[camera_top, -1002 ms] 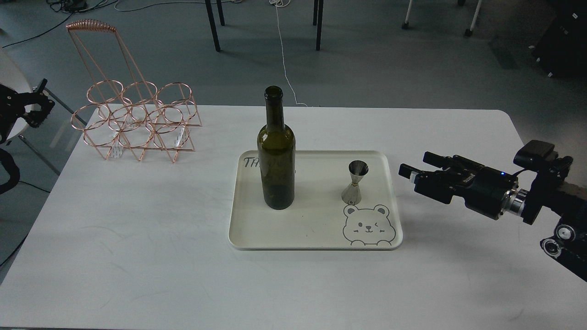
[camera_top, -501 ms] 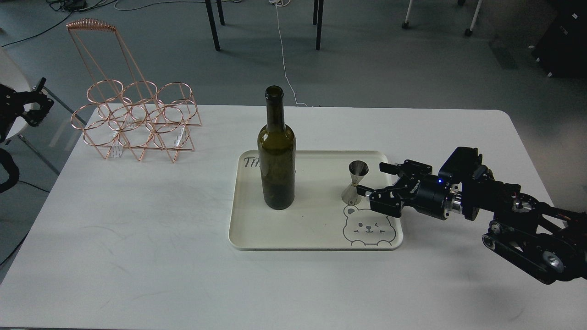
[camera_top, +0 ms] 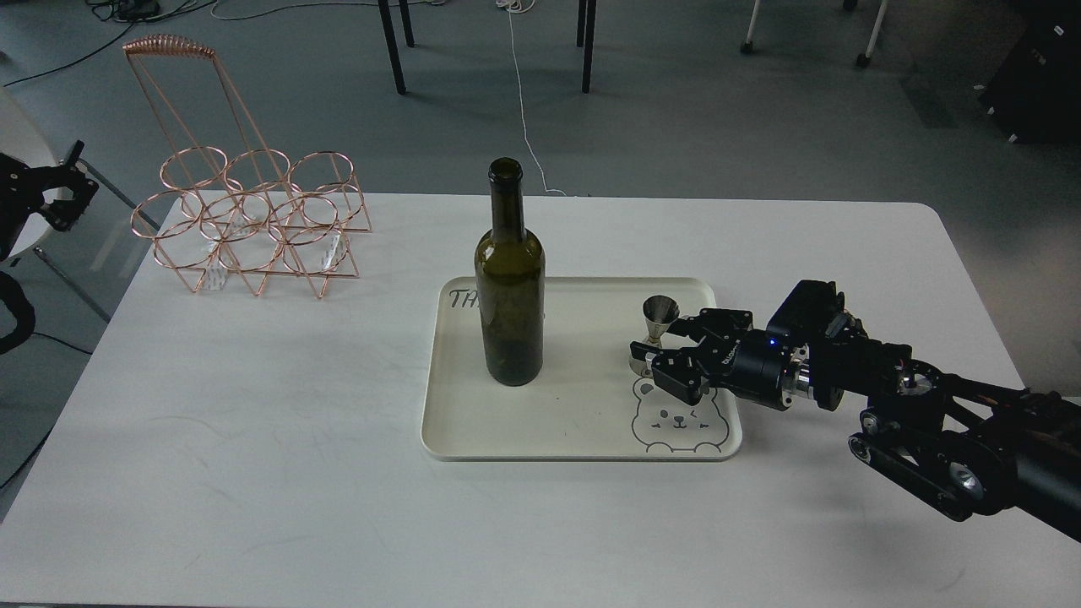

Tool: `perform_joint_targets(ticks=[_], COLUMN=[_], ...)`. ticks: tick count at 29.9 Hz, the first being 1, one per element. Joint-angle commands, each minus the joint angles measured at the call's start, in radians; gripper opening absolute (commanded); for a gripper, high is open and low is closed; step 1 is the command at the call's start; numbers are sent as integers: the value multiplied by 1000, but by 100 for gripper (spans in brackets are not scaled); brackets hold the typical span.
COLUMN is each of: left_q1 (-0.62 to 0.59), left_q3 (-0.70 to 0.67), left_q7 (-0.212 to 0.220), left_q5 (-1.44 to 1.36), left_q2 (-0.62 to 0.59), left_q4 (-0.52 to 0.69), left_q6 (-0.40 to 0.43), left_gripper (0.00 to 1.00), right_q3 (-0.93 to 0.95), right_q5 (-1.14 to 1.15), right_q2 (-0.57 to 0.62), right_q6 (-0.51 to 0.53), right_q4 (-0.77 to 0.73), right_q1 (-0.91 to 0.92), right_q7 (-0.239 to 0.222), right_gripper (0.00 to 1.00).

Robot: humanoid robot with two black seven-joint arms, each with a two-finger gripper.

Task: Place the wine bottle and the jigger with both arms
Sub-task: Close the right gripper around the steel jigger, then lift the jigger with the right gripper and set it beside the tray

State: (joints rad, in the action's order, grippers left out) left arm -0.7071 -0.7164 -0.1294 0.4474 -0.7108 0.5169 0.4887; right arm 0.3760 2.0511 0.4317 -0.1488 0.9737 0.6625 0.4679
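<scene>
Right gripper closing in on the jigger; bottle waits untouched.

At the far left edge, off the worktop (camera_top: 253,473), the left gripper (camera_top: 59,198) is too small and dark to tell whether it is wide or narrow. Next comes a copper wire rack (camera_top: 253,224), well apart from the cream tray (camera_top: 524,422). The wine bottle (camera_top: 508,287) stands upright on the tray's left half. The jigger (camera_top: 658,319) stands upright on the right half above a bear drawing, and the right gripper (camera_top: 654,359) brackets its lower cone, jaws spread and apparently not yet clamped. The jigger grasp seems in hand; next, the jaws must close squarely without tipping it.
</scene>
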Motion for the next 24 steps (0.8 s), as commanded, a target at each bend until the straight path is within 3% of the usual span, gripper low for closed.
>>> perform_joint_targets(ticks=[1,7,12,19,24], left_q1=[1,1,0,0,0], left_q3=[0,0,0,0,0], left_q7=[-1,-3,-33,-33,-35], left_q5=[1,1,1,1,1], left_q2=[1,-1,1,-1,-3], left_q4=[0,0,0,0,0], left_q6=[0,0,0,0,0], left_gripper=[99,99,99,99,99], right_q3=[0,0,0,-2,0], right_q5=[12,12,12,12,12], right_q2=[1,1,1,7,12], right_q6=[0,0,0,-1,-26], right_q4=[-3,-13,-18,-17,-9], right_q1=[3,17,19,22,38], right_q7=[-3,-5,-5,-6,-5], right_gripper=[44,23,15,2,1])
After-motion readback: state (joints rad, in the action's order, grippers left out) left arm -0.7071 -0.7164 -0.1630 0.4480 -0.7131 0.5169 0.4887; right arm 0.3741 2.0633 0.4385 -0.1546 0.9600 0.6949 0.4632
